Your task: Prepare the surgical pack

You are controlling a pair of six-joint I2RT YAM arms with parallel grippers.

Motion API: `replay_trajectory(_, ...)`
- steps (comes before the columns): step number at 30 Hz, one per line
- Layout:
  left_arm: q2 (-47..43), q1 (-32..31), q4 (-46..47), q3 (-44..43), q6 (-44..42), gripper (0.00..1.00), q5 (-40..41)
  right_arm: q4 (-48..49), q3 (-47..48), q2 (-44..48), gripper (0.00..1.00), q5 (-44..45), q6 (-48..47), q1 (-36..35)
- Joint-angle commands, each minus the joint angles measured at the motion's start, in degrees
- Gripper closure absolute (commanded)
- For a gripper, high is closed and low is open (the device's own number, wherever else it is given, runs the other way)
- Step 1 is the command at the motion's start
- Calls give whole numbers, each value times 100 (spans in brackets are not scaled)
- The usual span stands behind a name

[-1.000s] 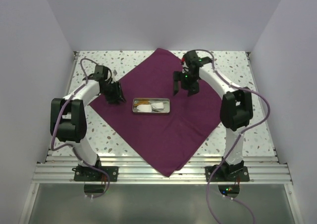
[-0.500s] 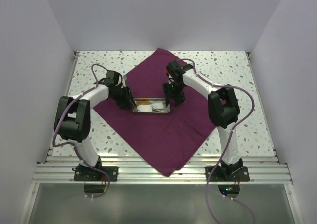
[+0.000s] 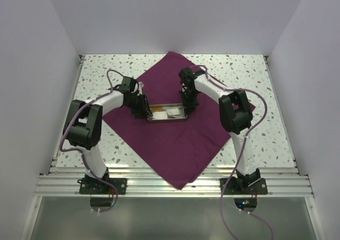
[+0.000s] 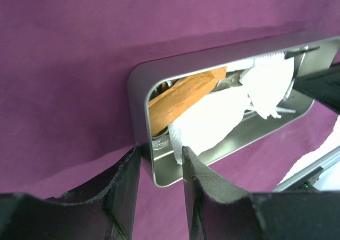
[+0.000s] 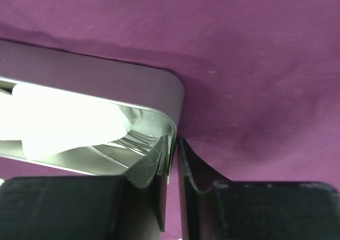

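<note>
The steel tray (image 3: 167, 113) lies near the middle of the dark purple cloth (image 3: 180, 144). The cloth is spread corner-on over the speckled desk (image 3: 255, 80), and its near corner reaches over the metal rail (image 3: 133, 186) where the arms are bolted. White walls (image 3: 32, 65) close in the desk on three sides. The arms come at the tray from its two short ends. The left gripper (image 4: 159, 154) straddles the left end wall, one of its fingers (image 4: 127, 187) outside against the steel and the other inside. They are partly spread, with slack showing on the inner side. That inner finger comes down over the white gauze (image 4: 212, 124), which fills most of the tray and crowds the rim there. An orange-brown tab (image 4: 183, 94) lies slantwise on the contents beside the gauze. Only bits of the thin steel instruments (image 4: 284, 111) poke out from beneath it, so scissors and forceps cannot be told apart. At the opposite end the right gripper (image 5: 171, 144) has its fingers (image 5: 194, 171) drawn close, pinching the thin end wall, one inside and one outside on the cloth. Gauze lies near the inner finger without touching it.
</note>
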State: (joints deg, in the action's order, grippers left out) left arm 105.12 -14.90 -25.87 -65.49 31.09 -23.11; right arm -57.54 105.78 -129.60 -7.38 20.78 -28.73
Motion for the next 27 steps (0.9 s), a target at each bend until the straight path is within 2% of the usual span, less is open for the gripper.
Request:
replay_trajectory(1,87,-206,354,-358,231,60,-457,-187,303,145,89,-9,-56,69)
replay_trajectory(5,298,-408,626,-438,494,60,-755,-223,93,338,92,8,-108,306)
replay_trajectory(14,553,-848,723,-561,635,61,-774,-293,-452,699,96,-10,-513,684)
replay_trajectory(20,589,-892,759,-500,697,61,-774,-161,-891,849,97,-159,-548,729)
replay_trajectory(27,615,-892,469,-525,442,59,-669,-82,-910,796,96,-115,-539,729)
